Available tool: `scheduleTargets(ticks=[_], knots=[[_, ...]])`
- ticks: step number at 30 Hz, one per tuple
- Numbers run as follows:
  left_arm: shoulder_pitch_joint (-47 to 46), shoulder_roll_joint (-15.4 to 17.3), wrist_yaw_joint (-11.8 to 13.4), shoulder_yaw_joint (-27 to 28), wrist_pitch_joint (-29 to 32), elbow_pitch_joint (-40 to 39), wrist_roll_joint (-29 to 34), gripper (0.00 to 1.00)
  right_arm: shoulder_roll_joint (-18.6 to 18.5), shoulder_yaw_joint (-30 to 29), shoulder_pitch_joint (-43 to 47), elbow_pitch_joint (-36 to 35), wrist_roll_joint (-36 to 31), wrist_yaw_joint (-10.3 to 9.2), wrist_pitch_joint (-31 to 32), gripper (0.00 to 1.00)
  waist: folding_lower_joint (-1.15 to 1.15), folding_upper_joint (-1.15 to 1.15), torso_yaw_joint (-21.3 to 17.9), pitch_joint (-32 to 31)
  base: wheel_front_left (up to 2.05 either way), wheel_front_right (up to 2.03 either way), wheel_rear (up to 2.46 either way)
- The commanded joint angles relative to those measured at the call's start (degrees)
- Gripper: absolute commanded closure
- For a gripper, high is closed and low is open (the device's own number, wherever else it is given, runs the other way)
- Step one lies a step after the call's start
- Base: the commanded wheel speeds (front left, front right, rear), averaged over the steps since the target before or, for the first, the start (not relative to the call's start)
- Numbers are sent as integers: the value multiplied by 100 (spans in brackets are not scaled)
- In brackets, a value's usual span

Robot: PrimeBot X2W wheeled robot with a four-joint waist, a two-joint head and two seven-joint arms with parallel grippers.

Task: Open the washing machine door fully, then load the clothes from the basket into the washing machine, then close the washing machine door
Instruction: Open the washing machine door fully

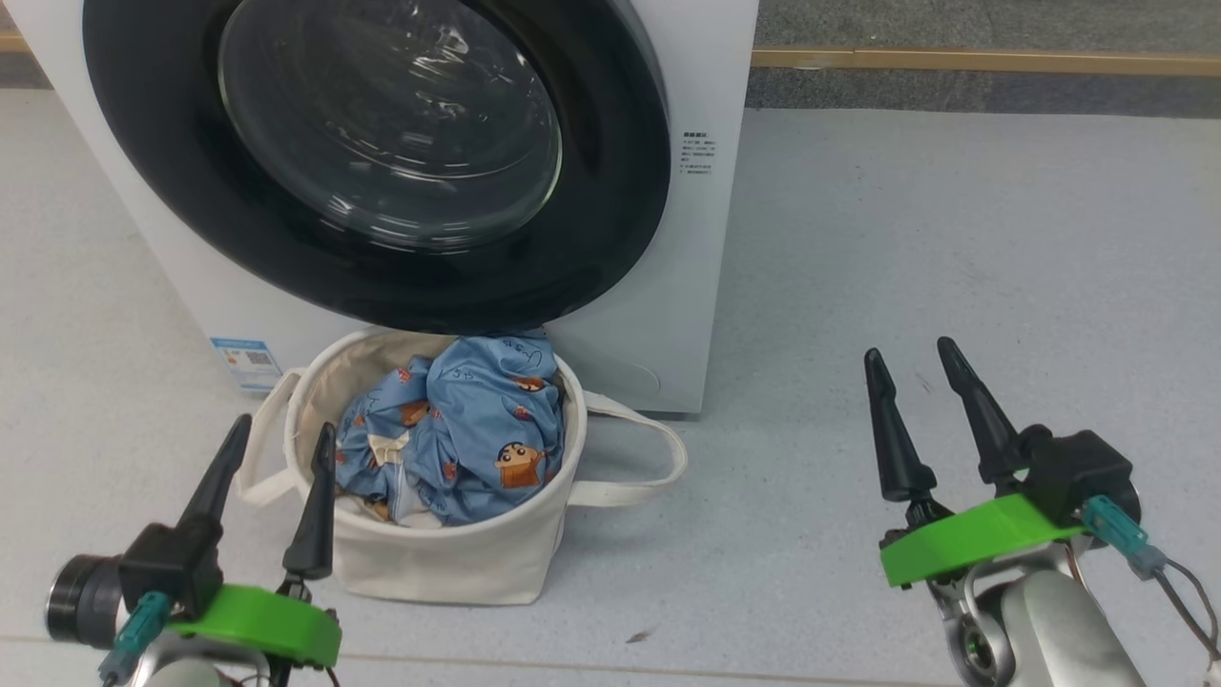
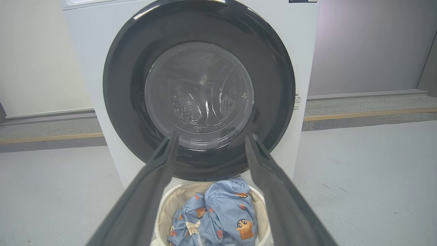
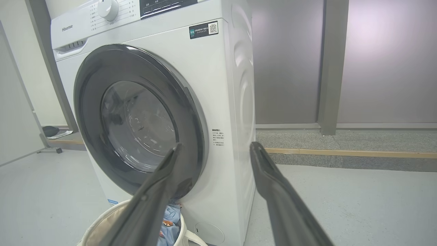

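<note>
The white washing machine (image 1: 687, 267) stands ahead with its round black-rimmed door (image 1: 610, 191) shut against the front. Directly below the door on the floor sits the off-white canvas basket (image 1: 458, 563), holding light-blue clothes (image 1: 477, 420) with orange-brown cartoon figures. My left gripper (image 1: 283, 429) hovers open at the basket's near left rim, nothing between its fingers. My right gripper (image 1: 913, 353) is open and empty over bare floor, well right of the basket. The left wrist view faces the door (image 2: 119, 102) and the clothes (image 2: 222, 215); the right wrist view sees the door (image 3: 85, 112) at an angle.
Grey floor (image 1: 954, 239) stretches to the right of the machine. A low step with a wooden edge (image 1: 954, 62) runs along the back wall. A blue label sticker (image 1: 245, 361) sits low on the machine's left. The control panel with a knob (image 3: 108, 8) tops the machine.
</note>
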Motion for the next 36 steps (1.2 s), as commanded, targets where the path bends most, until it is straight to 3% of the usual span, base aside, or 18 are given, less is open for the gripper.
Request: scheduleTargets(ticks=[1, 9, 17, 18, 19, 20, 23, 29, 36], knots=[[-290, 166, -3, 223, -59, -138, 20, 0, -4, 125, -263, -189, -40, 5, -69, 0, 0, 0, 5, 8, 0, 0, 0], [-298, 154, -59, 189, -45, -160, -52, 0, -4, 89, -359, -171, 32, 5, -50, 0, 0, 0, 34, 40, 0, 0, 0], [-295, 48, -222, 160, -92, -231, -242, 0, -4, -73, -942, 280, 1370, 5, 27, 0, 0, 0, 154, 336, 0, 0, 0], [-305, 39, -232, 167, -101, -238, -253, 0, -4, -94, -1042, 337, 1567, 5, 38, 32, 0, 0, 176, 386, 0, 0, 0], [-317, 32, -240, 177, -112, -248, -260, 0, -4, -119, -1150, 403, 1741, 5, 64, 83, 0, 0, 199, 439, 0, 0, 0], [-328, 25, -248, 189, -123, -260, -267, 0, -4, -139, -1267, 471, 1957, 5, 105, 100, 0, 0, 223, 495, 0, 0, 0], [-369, -1, -277, 224, -154, -300, -293, 0, -4, -235, -1669, 732, 2506, 5, 319, 100, 0, 0, 302, 678, 0, 0, 0], [-475, -95, -397, 219, -201, -274, -318, 0, -44, -533, -2574, 1485, 4462, 5, 1375, 100, 0, 0, 512, 976, 0, 0, 0], [-589, -207, -518, 258, -243, -141, -313, 0, -372, -850, -3601, 2394, 5711, 5, 2419, 100, 0, 0, 768, 1261, 0, 0, 0]])
